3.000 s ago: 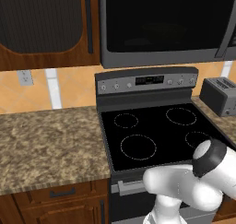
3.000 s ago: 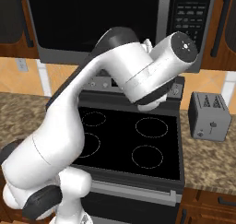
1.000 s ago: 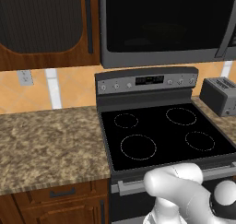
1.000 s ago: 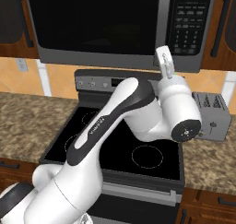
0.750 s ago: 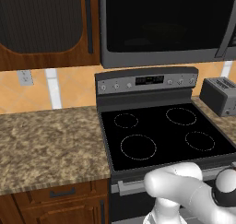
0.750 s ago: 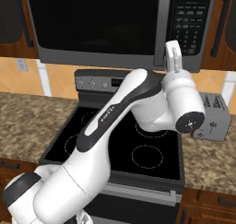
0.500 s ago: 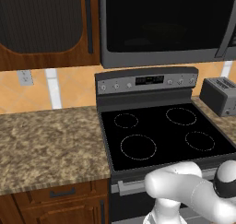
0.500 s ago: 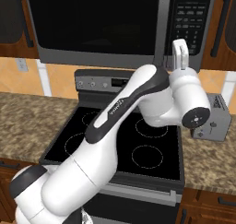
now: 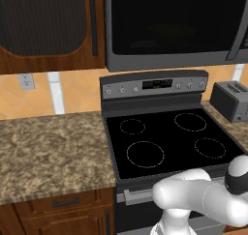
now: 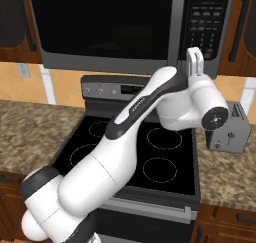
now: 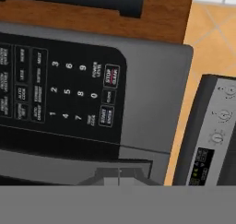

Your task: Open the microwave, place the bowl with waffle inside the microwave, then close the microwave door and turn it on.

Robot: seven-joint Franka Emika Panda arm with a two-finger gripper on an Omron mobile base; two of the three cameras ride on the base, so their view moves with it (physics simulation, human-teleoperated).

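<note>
Microwave (image 10: 125, 27) door (image 10: 105, 24) shut, closed fingers (image 10: 194, 62) raised below its keypad (image 11: 60, 89), hand view showing the buttons

Light is even and flat in all 3 views, with no visible lamp or strong cast shadows. The stove (image 9: 169, 142) top reads uniformly black with no glare. The microwave door (image 9: 172, 21) window shows only a faint dull reflection. Rendering is soft and slightly pixelated; the keypad (image 11: 60, 89) lettering in the hand view is blurred, barely legible. No edge distortion appears.
</note>
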